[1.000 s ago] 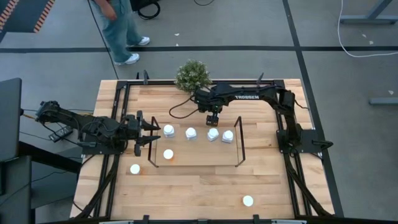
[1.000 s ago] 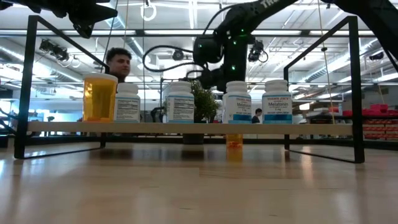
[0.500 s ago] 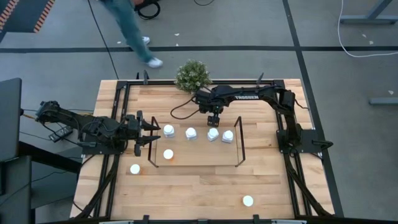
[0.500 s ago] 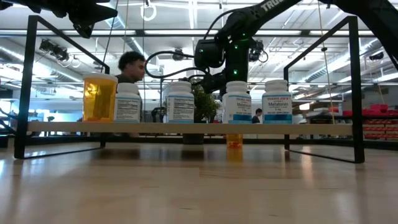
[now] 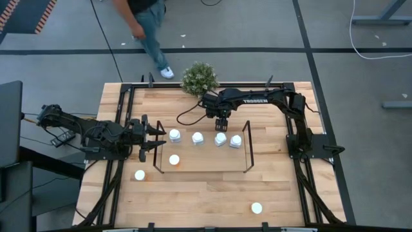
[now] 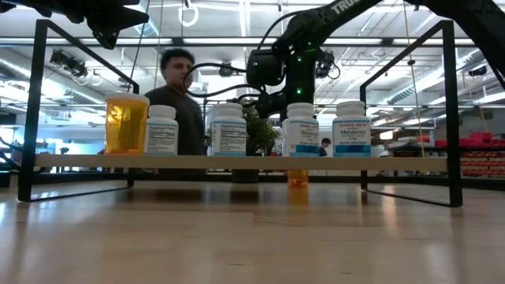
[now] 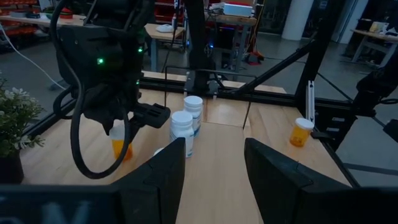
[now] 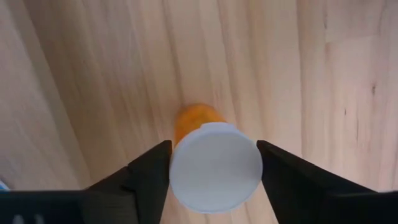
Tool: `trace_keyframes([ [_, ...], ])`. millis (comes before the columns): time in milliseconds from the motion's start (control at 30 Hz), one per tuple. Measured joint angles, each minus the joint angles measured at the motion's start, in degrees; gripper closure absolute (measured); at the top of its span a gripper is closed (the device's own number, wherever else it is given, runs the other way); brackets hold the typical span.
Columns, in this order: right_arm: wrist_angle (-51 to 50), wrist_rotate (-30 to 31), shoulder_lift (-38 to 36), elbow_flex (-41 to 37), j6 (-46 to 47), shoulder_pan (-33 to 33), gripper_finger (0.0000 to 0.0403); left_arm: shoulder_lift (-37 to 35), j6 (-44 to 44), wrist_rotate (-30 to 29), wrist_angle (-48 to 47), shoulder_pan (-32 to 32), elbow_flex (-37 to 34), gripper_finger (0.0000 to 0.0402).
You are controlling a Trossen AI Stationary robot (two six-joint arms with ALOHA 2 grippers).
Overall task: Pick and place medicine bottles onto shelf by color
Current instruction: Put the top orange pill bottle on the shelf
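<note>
Orange bottle (image 8: 214, 163) under the right gripper (image 8: 213, 180), on the table behind the shelf (image 5: 247, 145), at about 12 o'clock from the shelf's middle.

Right gripper's fingers stand at either side of the white cap, touching or very nearly so; grip not confirmed firm. Risk: the cap is round and smooth, so a hold high on it could slip or tip the bottle over on lifting. Risk: four whitish bottles (image 5: 197, 138) stand close by on the deck, so a low carry could knock them. Right arm reaches from 3 o'clock across the far side, wrist pointing straight down. Left gripper (image 5: 154, 138) waits level at the shelf's 9 o'clock end, jaws part open, holding nothing. One orange bottle (image 6: 126, 122) already on the deck.
</note>
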Motion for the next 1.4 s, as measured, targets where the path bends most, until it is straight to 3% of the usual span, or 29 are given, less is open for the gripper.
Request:
trace_keyframes([
  [400,-2.13,-0.25,-1.40,1.31,-0.70,0.00,0.0171,-0.02,0.00,-0.02,-0.51,0.00,-0.01,0.0230],
  [700,-4.16,0.12,-9.69,1.70,1.75,0.86,0.0170,-0.02,-0.20,-0.02,-0.87,0.01,0.01,0.0230],
  [1100,-18.31,0.67,-16.39,1.77,12.40,11.54,0.0170,-0.02,-0.39,-0.02,-0.82,0.01,0.01,0.0230],
  [1400,-19.45,0.64,-19.70,1.79,19.83,19.57,0.0170,0.00,-0.42,-0.02,-0.80,0.02,0.01,0.0230],
])
